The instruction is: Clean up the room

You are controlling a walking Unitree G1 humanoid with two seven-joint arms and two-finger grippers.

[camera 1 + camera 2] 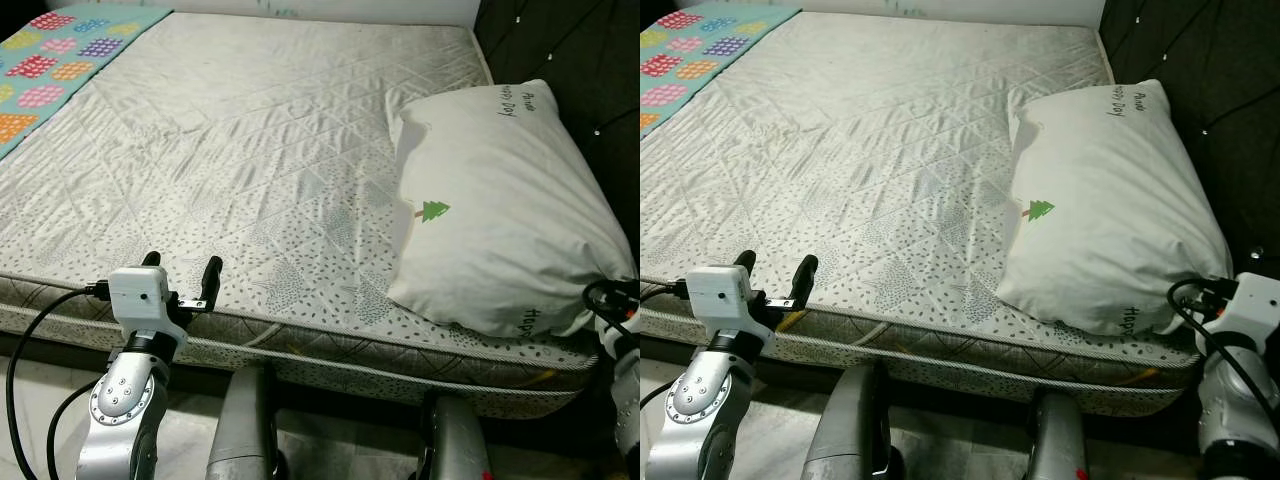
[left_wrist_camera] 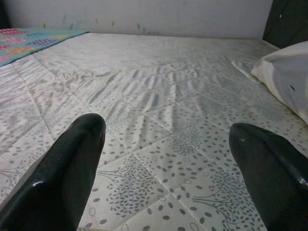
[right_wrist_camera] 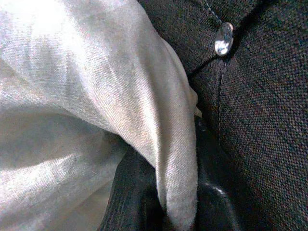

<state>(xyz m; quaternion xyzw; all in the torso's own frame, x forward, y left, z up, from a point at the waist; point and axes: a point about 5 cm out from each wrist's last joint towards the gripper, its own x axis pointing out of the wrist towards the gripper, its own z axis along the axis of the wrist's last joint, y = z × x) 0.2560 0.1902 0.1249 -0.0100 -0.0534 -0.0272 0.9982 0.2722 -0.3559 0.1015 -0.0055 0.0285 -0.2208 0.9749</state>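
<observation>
Our right gripper (image 3: pixel 178 192) pinches a corner of the white pillow (image 1: pixel 500 200), its jaws clamped on the soft fabric beside the dark tufted headboard (image 3: pixel 255 96). The pillow lies plump at the head end of the quilted, leaf-printed mattress (image 1: pixel 250 150). Our left gripper (image 1: pixel 182 272) hovers at the mattress's near edge, jaws apart. A bright patterned blanket (image 1: pixel 60 50) covers the far corner.

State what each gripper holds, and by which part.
Right gripper pinches the pillow by its near corner beside the headboard. Left gripper is open, holding nothing.
</observation>
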